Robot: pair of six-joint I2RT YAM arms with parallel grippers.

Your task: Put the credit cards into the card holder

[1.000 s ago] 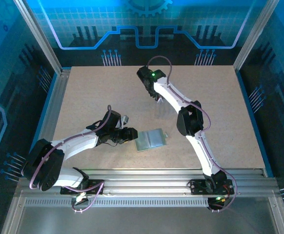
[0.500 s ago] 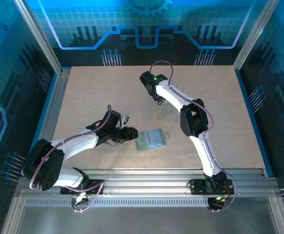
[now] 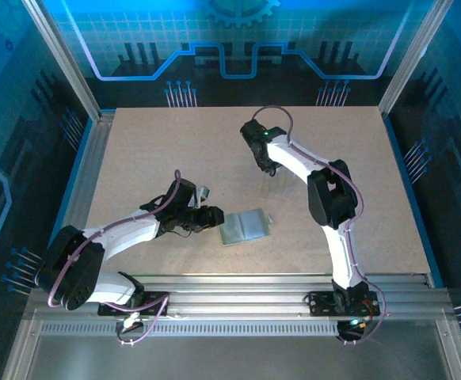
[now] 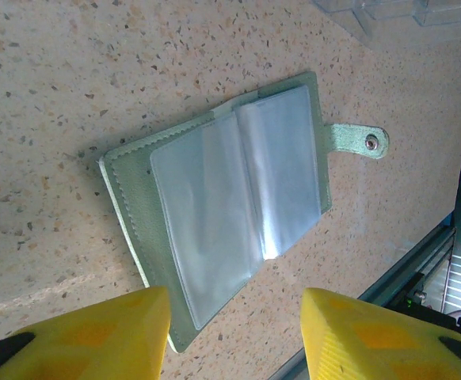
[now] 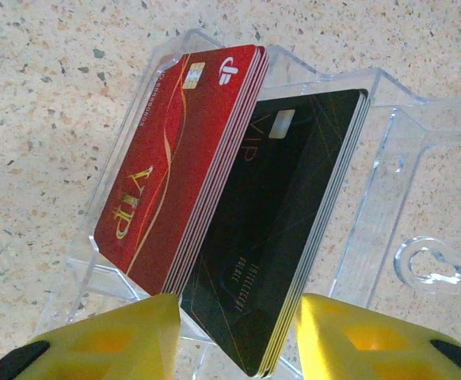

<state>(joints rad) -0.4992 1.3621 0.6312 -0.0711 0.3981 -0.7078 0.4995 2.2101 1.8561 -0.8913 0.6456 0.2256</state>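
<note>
Top external: high over near edge, whole table (image 3: 175,142)
Wrists: close, facing down; left shares card holder (image 4: 215,214) with top

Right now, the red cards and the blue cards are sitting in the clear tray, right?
No, there are no blue cards: next to the red cards sit black cards. The right wrist view shows both stacks in the clear tray.
</note>
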